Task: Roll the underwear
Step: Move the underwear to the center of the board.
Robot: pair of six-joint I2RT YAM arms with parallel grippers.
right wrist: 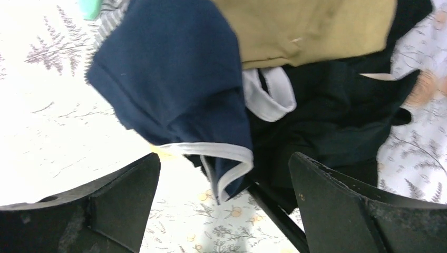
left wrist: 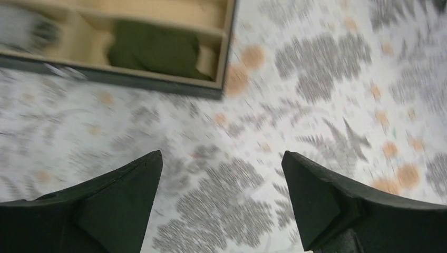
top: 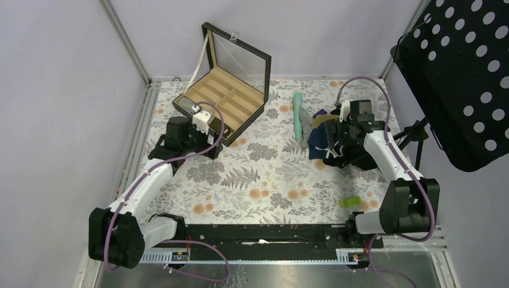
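Observation:
The navy underwear [right wrist: 174, 79] with its white waistband edge lies in a pile of clothes at the right of the table; it also shows in the top view [top: 320, 142]. It lies partly over a tan garment [right wrist: 305, 26] and against a black garment [right wrist: 327, 121]. My right gripper [right wrist: 224, 174] is open, its jaws wide apart just above the waistband corner, holding nothing; the top view shows it over the pile [top: 333, 147]. My left gripper [left wrist: 221, 163] is open and empty above the floral cloth, near the box; the top view shows it [top: 204, 144].
An open black box [top: 222, 102] with tan compartments stands at the back left; one compartment holds a dark green cloth [left wrist: 153, 50]. A mint-green item [top: 298, 114] and a striped cloth lie by the pile. A small green object [top: 349, 201] lies at the front right. A black perforated panel [top: 462, 78] stands at the right.

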